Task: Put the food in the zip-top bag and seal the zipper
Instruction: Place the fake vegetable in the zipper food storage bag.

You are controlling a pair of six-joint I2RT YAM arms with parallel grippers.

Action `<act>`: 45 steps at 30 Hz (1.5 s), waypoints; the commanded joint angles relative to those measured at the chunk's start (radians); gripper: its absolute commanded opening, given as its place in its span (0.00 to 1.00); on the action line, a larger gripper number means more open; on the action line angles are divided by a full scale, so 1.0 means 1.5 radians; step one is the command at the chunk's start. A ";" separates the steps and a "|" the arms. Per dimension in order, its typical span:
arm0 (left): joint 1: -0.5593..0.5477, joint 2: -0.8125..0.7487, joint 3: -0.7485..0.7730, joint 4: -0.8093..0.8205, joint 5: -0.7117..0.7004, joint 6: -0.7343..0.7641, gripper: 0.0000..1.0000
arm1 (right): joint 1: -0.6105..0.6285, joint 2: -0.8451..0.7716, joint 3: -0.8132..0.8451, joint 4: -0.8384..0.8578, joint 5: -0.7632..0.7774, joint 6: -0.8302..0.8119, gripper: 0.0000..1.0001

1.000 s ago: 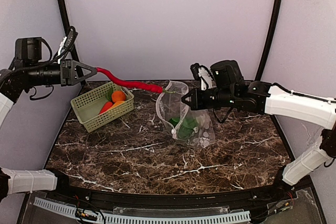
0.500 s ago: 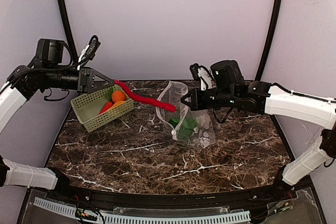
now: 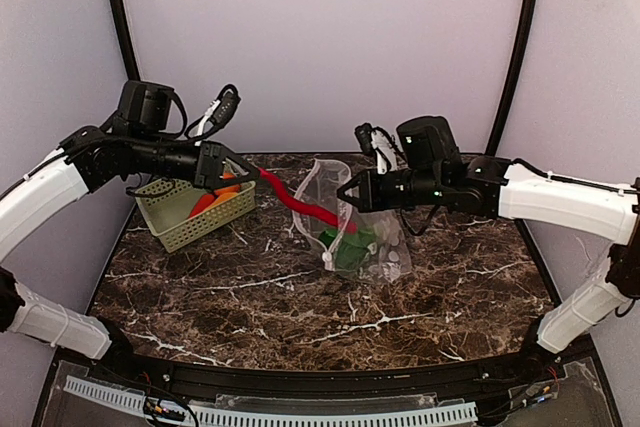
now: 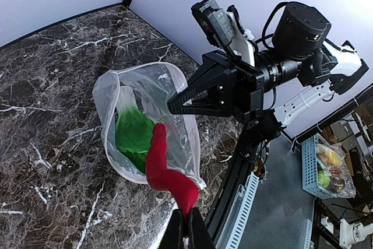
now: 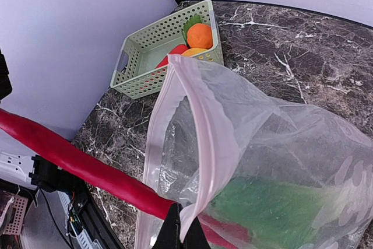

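Closest to the arm bases is just the marble table [image 3: 300, 317]. Then comes the zip-top bag [image 3: 388, 247], standing up w/ a green piece [image 3: 352, 244] already at the bottom.

Right gripper [image 3: 345, 192] is pinched tight on the bag's right-hand rim, holding the mouth up and open. The zipper [image 5: 205, 104] isn't pressed yet.

Red chili [image 3: 305, 209] looks to have its tip inside the mouth. Its other end is clamped in the left gripper [image 3: 252, 175], off to the bag's left.

Imo the trick now is to feed it in lengthwise, tip down along the bag's inner wall w/o snagging the rim. Only let go once most of it is below the zipper, or it prob flops back out.

Basket [image 3: 195, 227], further left of the bag, has more food, incl. the orange fruit [image 5: 199, 35].
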 commanded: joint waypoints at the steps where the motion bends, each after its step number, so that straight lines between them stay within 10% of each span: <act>1: -0.012 0.015 -0.023 0.064 0.011 -0.019 0.01 | -0.004 0.004 0.017 0.048 -0.028 0.012 0.00; 16: -0.055 0.114 -0.054 0.216 0.036 -0.065 0.01 | -0.003 0.015 0.022 0.074 -0.054 0.023 0.00; 45: -0.075 0.322 0.058 0.149 0.043 -0.024 0.01 | -0.003 0.042 0.034 0.082 -0.066 0.031 0.00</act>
